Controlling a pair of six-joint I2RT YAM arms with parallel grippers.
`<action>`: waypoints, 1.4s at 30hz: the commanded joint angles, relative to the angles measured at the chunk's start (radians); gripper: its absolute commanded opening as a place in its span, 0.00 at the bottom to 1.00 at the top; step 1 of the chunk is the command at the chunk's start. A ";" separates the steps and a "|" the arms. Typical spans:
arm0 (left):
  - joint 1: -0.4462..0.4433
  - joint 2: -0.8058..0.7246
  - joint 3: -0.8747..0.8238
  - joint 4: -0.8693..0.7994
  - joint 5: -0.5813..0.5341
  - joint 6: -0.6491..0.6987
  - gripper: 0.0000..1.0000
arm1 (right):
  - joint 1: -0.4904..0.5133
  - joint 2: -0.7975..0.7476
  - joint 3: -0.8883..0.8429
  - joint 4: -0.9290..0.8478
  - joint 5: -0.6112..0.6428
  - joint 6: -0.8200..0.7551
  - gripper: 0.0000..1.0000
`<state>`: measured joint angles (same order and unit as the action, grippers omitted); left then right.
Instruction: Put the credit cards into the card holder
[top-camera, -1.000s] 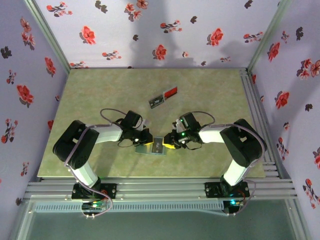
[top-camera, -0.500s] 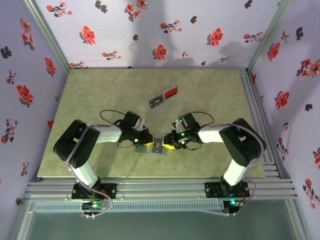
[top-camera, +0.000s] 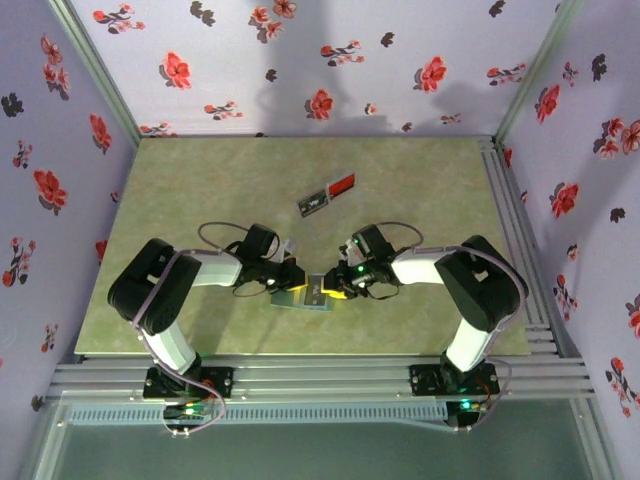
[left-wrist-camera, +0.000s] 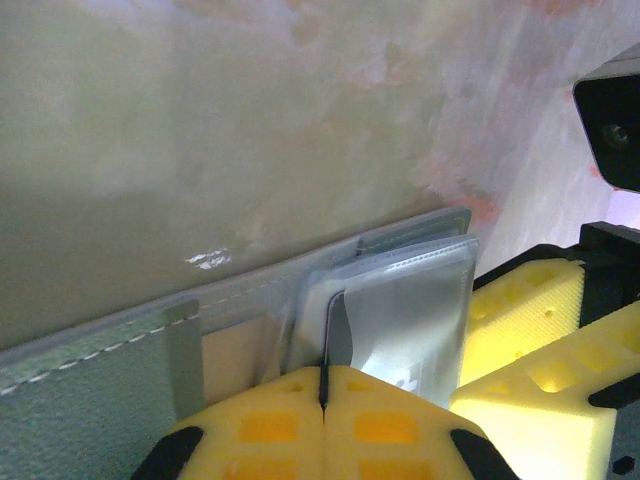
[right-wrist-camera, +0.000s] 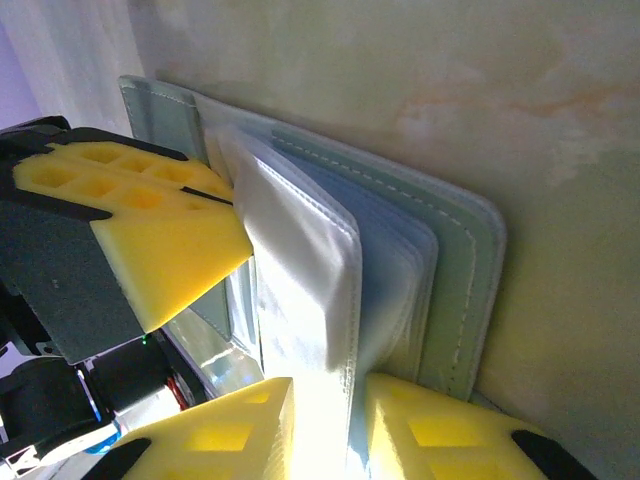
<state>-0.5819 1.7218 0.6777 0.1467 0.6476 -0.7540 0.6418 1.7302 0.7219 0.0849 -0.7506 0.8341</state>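
Slate grey-teal stitched fabric card holder (top-camera: 303, 296) lies open on the mottled green-beige tabletop (top-camera: 200, 190), near the front edge, between the 2 arms.

Left gripper (left-wrist-camera: 322, 388): yellow foam pads pressed together with no gap, and the thin edge of 1 of the holder's clear plastic sleeves (left-wrist-camera: 410, 300) looks caught at the seam.

Right gripper (right-wrist-camera: 326, 425): pads part open, around a white-clear sleeve leaf that stands up from the holder. The other leaves fan out just beside it. In the top view the 2 grippers sit just beside each other over the holder.

2 credit cards lie loose toward the back, well apart from the holder: a dark rectangular card with pale marks (top-camera: 314, 203) and a red rectangular card (top-camera: 342, 184). They touch or nearly touch at a corner, can't tell which.

Handling, judged:
- **Sleeves:** floppy, slick and thin, so they will buckle. Grip near the open edge and hold the pocket mouth spread.
- **Holder:** light, and will slide unless 1 gripper pins it.
- **Cards:** stiff, light and flat on the table, so hard to get under. Take one by a short edge, or tip up a long edge first.

Task looks early: both loose cards are not yet in the holder.
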 joint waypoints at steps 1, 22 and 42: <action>-0.017 0.050 -0.027 -0.025 -0.052 -0.007 0.04 | 0.017 0.007 0.022 -0.040 0.005 -0.012 0.25; -0.016 -0.050 0.091 -0.276 -0.134 0.005 0.38 | 0.016 -0.027 0.024 -0.036 0.008 -0.036 0.13; -0.015 -0.012 0.081 -0.246 -0.122 -0.008 0.28 | 0.027 0.023 0.017 0.039 0.005 0.011 0.24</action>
<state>-0.5972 1.6794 0.7757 -0.0910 0.5339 -0.7639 0.6594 1.7298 0.7361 0.1070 -0.7513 0.8242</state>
